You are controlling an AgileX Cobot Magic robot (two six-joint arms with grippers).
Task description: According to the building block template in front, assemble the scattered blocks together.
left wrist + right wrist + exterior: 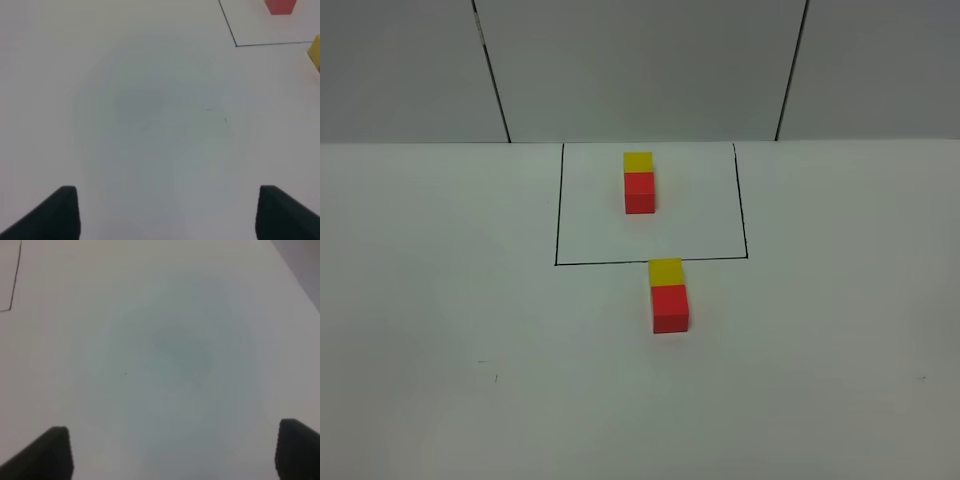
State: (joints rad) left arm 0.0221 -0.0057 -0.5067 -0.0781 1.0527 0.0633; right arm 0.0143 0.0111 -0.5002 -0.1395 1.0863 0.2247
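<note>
template pair (639, 182) inside black-line frame (557, 215) at bench (440, 300) far edge, loose yellow cube (666, 271) touching red cube (670, 308) just outside frame, left hand (167, 212) and right hand (172, 452) both apart, empty

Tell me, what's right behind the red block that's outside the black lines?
A yellow block sits right behind the red block, touching it. Behind them, inside the black frame, stands the template pair. The blocks' far faces are hidden.

The scattered blocks (669, 297) look matte (plastic, seemingly) on a smooth table (440, 300).
</note>
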